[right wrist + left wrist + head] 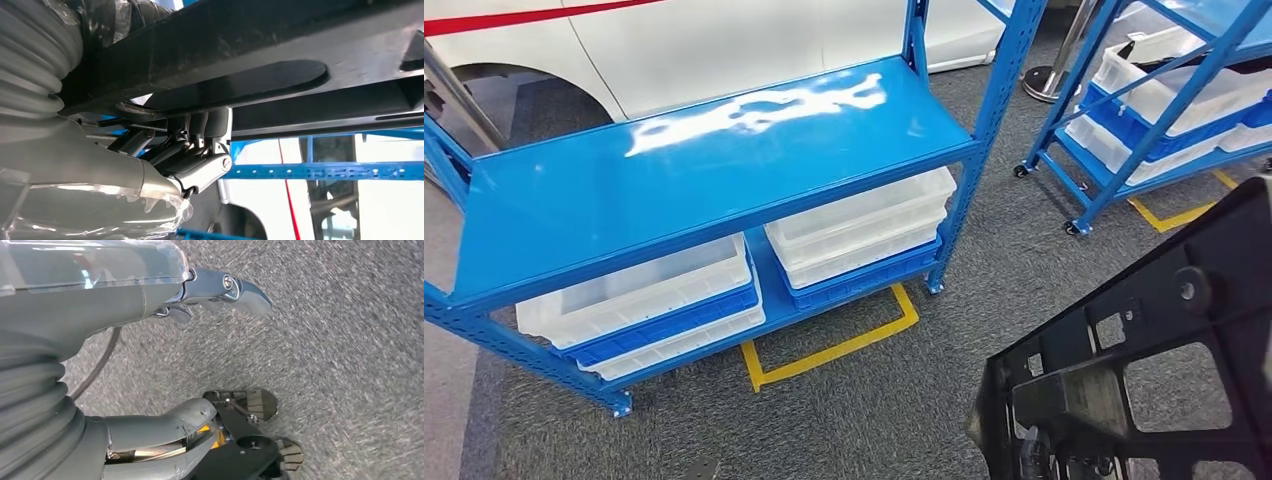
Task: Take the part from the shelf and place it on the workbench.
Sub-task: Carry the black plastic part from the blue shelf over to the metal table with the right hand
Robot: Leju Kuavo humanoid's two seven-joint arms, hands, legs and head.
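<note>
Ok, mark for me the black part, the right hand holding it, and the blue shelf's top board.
black part (1169, 330), head view, on its flat perforated plate.
right hand (197, 160), right wrist view, on the fingers hooked at the part's edge.
blue shelf (684, 180), head view, on the bare top board.

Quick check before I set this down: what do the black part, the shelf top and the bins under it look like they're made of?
Part: likely moulded black plastic or coated metal, matte, with ribbed cut-outs; I can't tell which. The right hand grips it.
Shelf top: painted blue sheet metal, glossy, judging by the bright glare and perforated uprights.
Bins: translucent white plastic, stacked with solid blue ones.
</note>
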